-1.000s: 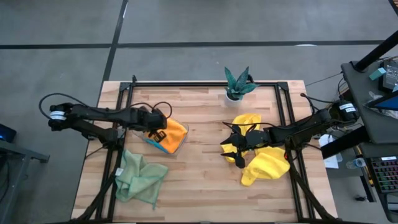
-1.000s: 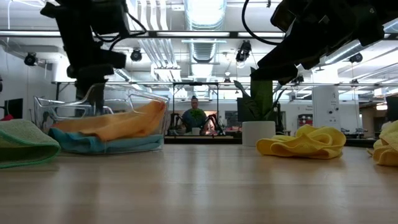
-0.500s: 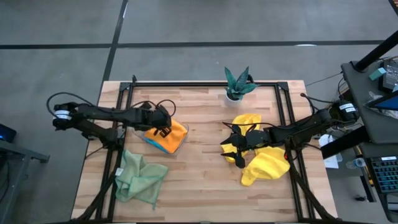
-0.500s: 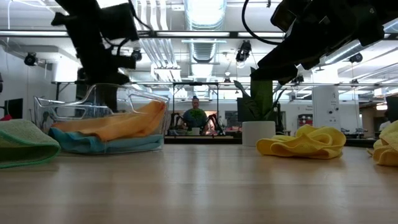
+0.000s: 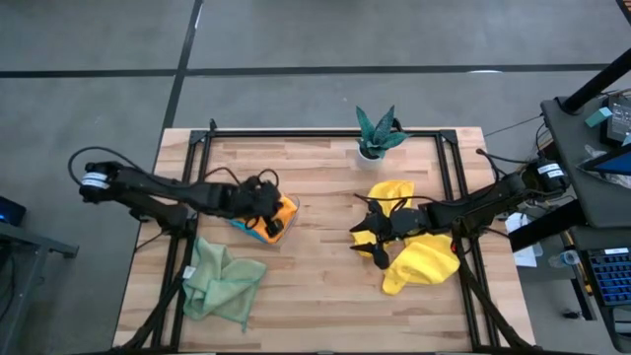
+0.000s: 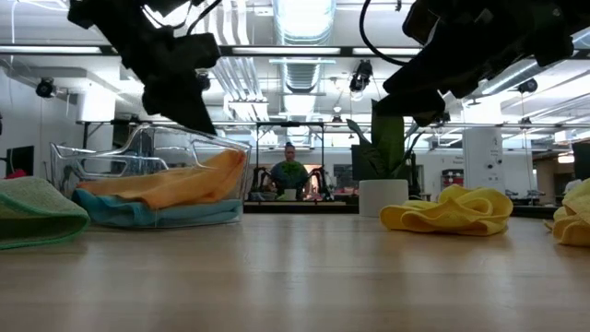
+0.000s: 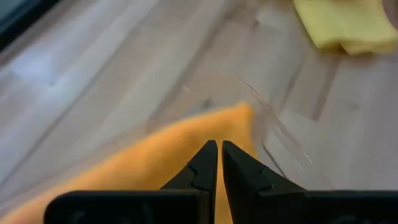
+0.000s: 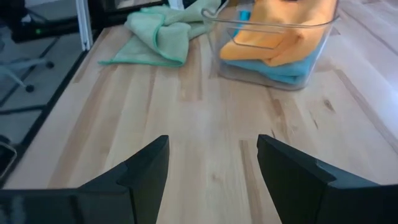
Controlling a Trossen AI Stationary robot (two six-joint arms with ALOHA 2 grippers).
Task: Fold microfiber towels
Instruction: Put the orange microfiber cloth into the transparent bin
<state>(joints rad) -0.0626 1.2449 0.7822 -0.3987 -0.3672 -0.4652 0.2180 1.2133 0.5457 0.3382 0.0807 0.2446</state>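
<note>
With its fingers pressed together and empty, the left end effector (image 5: 273, 209) hovers over the orange towel (image 5: 285, 209) in the clear tray (image 6: 147, 171) at centre-left; pushing down could shove the tray, while the part-open right end effector (image 5: 367, 237) waits by 2 yellow towels (image 5: 419, 258).

1. A clear plastic tray (image 6: 184, 161) sits on the left part of the wooden worktop (image 5: 325, 266).
2. A small teal-leaved plant (image 5: 378, 130) in a white pot stands at the far edge.
3. A person (image 6: 289, 173) sits in the room beyond.
</note>
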